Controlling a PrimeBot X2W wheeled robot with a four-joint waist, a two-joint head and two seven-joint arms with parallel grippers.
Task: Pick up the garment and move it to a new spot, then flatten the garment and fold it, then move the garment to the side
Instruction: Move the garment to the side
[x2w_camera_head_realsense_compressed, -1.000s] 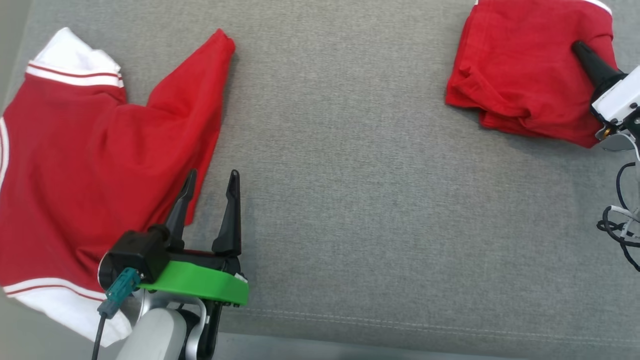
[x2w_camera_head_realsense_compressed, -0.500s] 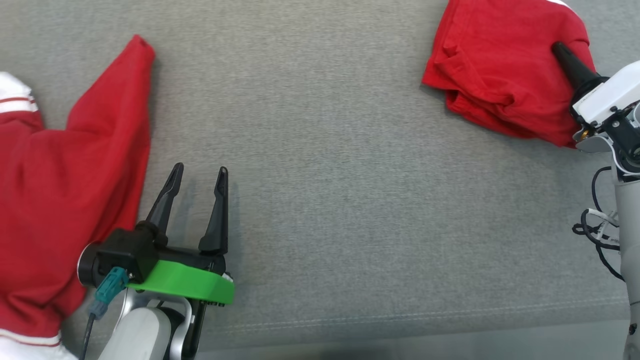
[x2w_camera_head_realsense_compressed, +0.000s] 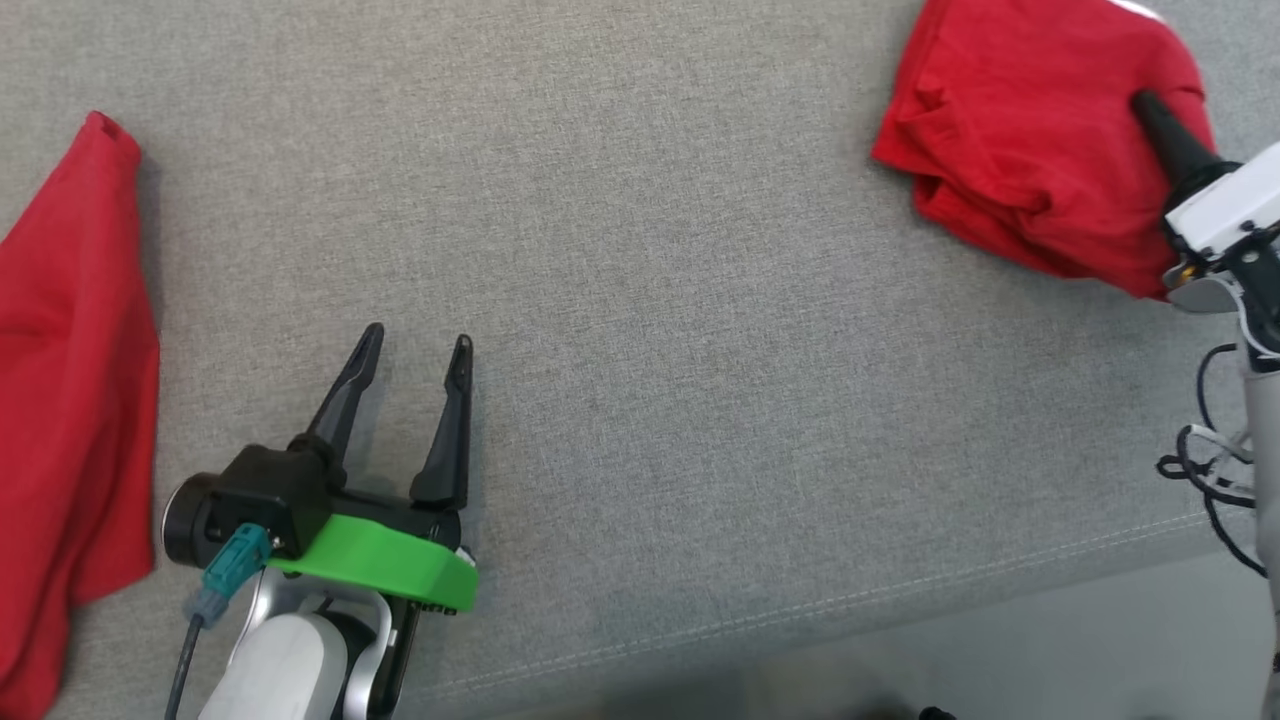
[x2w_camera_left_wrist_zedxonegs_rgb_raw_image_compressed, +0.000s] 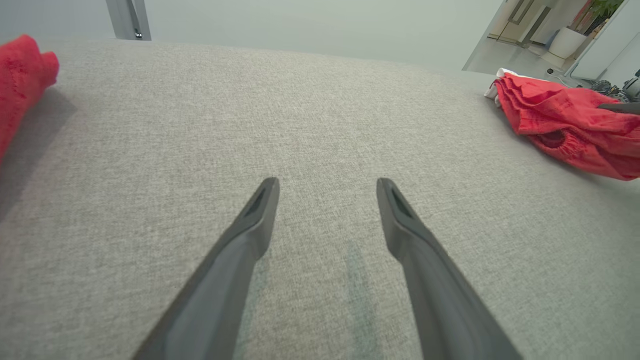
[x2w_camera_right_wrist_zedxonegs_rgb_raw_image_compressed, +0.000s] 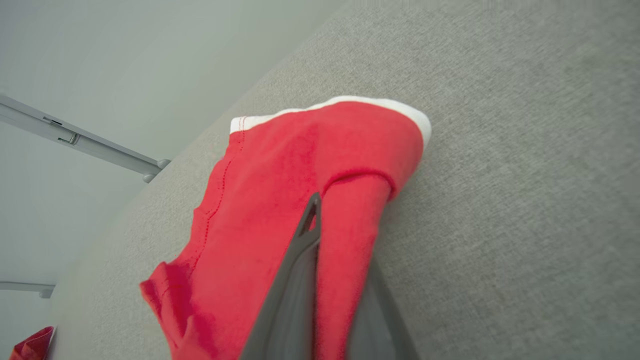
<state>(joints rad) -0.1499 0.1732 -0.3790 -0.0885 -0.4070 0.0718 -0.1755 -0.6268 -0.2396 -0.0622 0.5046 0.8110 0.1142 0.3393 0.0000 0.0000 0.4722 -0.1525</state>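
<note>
Over at the right end effector (x2w_camera_head_realsense_compressed: 1150, 102), far up the right side of the head view, the two dark fingers are pinched nearly together on the folded red garment (x2w_camera_head_realsense_compressed: 1010, 130). The right wrist view shows it nicely: one finger (x2w_camera_right_wrist_zedxonegs_rgb_raw_image_compressed: 302, 260) lies on top of the cloth, a red fold is squeezed between it and the other finger, and a white trim (x2w_camera_right_wrist_zedxonegs_rgb_raw_image_compressed: 350, 102) runs along the edge just beyond the fingertips. So that's the task's thing, bunched up and lying on the grey counter (x2w_camera_head_realsense_compressed: 700, 250) right around that end effector's tip.

The left end effector (x2w_camera_head_realsense_compressed: 418, 337) is a different story: two fingers spread wide, bare grey fabric showing between them. Its green bracket (x2w_camera_head_realsense_compressed: 390, 565) sits right behind the fingers.

Count-wise I get two red garments total. The second red garment (x2w_camera_head_realsense_compressed: 70, 350) lies to the left of the left end effector, near it but not touching. The folded one is well apart from the left end effector, off to its right and ahead. One bundle of black cables (x2w_camera_head_realsense_compressed: 1215, 470) hangs behind the right end effector.
</note>
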